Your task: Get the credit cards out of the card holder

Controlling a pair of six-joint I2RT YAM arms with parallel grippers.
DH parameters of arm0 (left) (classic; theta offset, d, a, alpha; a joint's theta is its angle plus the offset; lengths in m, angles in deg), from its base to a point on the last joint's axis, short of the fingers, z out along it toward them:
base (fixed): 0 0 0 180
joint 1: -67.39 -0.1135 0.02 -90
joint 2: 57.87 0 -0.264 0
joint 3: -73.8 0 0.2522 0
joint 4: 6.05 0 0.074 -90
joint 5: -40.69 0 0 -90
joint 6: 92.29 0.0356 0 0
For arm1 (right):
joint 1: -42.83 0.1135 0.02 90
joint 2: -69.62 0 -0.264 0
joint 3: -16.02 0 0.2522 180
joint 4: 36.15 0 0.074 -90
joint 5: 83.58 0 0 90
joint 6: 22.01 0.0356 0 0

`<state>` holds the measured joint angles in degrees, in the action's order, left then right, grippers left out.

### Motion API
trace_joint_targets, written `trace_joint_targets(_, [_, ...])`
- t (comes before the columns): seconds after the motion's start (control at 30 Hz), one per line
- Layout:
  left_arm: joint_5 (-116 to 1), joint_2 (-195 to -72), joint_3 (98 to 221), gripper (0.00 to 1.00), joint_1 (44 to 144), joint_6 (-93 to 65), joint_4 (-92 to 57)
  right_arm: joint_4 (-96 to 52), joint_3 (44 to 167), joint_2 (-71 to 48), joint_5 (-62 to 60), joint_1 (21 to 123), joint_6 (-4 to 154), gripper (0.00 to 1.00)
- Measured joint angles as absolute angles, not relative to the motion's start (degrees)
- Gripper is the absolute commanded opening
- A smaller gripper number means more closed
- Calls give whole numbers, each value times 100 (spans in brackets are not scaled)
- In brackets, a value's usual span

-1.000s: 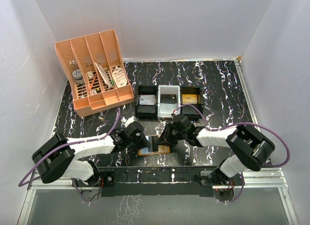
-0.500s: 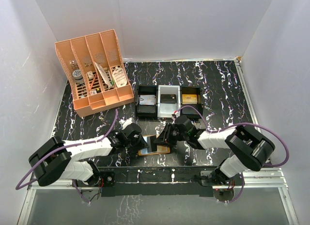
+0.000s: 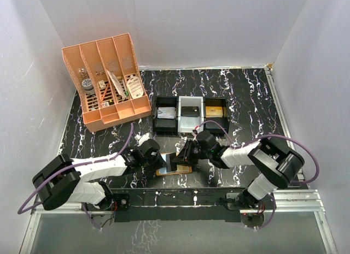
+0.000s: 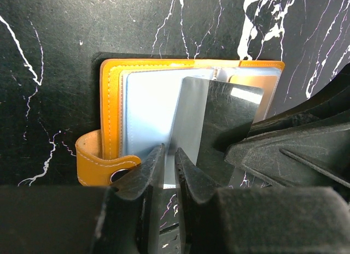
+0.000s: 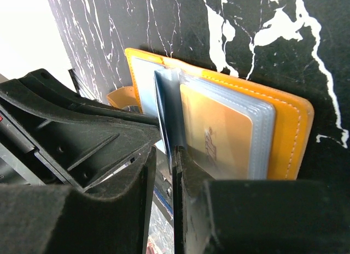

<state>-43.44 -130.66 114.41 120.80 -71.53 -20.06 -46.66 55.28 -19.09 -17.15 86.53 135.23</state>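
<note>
Card holder point(image 4: 111, 112): open, lying between both claws.
Left claw point(image 4: 168, 155): nearly closed, pinching raised leaf point(image 4: 219, 117).
Right claw point(image 5: 174, 155): slightly open, not pinching yet, opposite side.

Scuffed black left pincer point(image 4: 168, 153) and right pincer point(image 5: 164, 155); white arm links point(image 3: 98, 167), purple cables point(image 3: 133, 133).

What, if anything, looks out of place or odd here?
One glossy leaf stands upright out of the open card holder, its edge pinched by the left pincer only, the right pincer not yet closed on it. At the far left, the orange organizer sits askew to the edges of the table.
</note>
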Motion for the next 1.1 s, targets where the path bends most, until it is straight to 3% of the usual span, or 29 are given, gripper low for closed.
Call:
trace_joint_targets(0.8, [-4350,-12977,11303,13,12080,-6978,-1820,-4592,5806,-2265,-1733,8703,13567,18])
trace_joint_targets(1.1, [-4364,-12977,11303,13,12080,-6936,-1814,-4286,5961,-2289,-1628,8819,13403,4])
